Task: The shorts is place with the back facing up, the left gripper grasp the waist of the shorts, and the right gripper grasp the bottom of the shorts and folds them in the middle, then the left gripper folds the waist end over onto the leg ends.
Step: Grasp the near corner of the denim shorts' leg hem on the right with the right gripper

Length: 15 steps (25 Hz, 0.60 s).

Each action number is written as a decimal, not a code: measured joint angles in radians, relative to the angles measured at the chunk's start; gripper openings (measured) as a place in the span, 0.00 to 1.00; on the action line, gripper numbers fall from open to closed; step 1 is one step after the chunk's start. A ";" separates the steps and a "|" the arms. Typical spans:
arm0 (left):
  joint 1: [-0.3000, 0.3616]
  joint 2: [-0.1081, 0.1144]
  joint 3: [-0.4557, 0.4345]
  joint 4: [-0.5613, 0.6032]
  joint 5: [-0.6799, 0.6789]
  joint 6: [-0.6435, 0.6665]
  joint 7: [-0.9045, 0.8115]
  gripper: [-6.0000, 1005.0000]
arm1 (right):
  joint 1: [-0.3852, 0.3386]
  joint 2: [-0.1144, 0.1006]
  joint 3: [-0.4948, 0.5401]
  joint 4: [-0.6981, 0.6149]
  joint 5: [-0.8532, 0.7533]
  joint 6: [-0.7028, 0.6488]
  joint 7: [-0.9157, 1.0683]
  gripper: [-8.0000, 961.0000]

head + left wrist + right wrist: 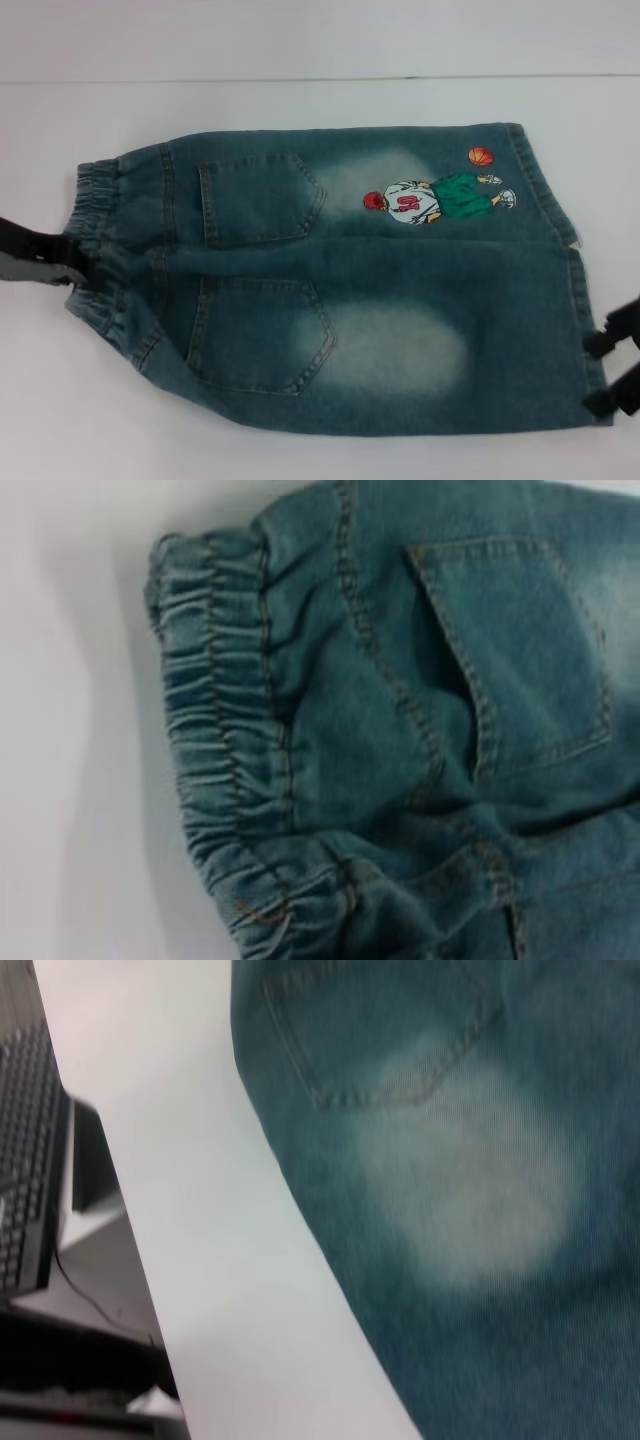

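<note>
The shorts point(380, 300) lie flat on the white table, back up, with both back pockets showing. The gathered waist point(95, 215) is at the left, and the bottom of the shorts point(560, 240), beside the cartoon embroidery point(435, 197), is at the right. My left gripper point(62, 262) is at the waist's outer edge, near its middle. The left wrist view shows the elastic band point(215, 720) close up. My right gripper point(602, 372) stands open at the hem of the near leg. A pale faded patch point(470, 1190) shows in the right wrist view.
The white table point(300, 450) surrounds the shorts, and its far edge point(320, 80) runs behind them. Past the table's near edge, the right wrist view shows a dark keyboard-like object point(25, 1160) and cables lower down.
</note>
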 joint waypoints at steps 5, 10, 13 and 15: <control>-0.005 -0.002 0.000 -0.003 -0.011 -0.011 -0.015 0.04 | -0.002 0.000 -0.019 0.006 -0.097 0.000 -0.010 0.99; -0.010 -0.002 0.000 -0.003 -0.017 -0.014 -0.022 0.04 | -0.006 0.002 -0.042 0.030 -0.164 -0.001 -0.012 0.99; -0.013 -0.002 0.000 -0.004 -0.017 -0.015 -0.025 0.05 | -0.002 0.007 -0.055 0.058 -0.205 0.002 -0.014 0.98; -0.014 -0.002 0.000 -0.005 -0.018 -0.015 -0.025 0.05 | 0.001 0.010 -0.062 0.069 -0.213 0.003 -0.016 0.98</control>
